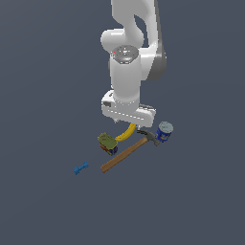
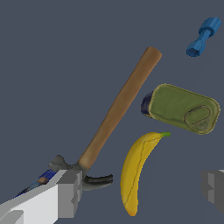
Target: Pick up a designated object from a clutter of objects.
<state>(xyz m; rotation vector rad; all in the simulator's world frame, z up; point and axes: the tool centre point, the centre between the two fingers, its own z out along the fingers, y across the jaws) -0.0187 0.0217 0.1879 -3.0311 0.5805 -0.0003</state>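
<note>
Blue dumbbell piece (image 1: 81,168) sits far on the exterior view's left, apart from the rest. Next I see green-topped tin (image 1: 107,142), then hammer (image 1: 129,151) w/ wood handle, banana (image 1: 126,132) btwn tin and hammer head, blue can (image 1: 164,131) rightmost. Gripper (image 1: 125,123) hangs over banana, jaws spread wide, nothing held.

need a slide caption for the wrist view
Open fingers straddle the yellow banana, with hammer and green-topped tin beside it.
</note>
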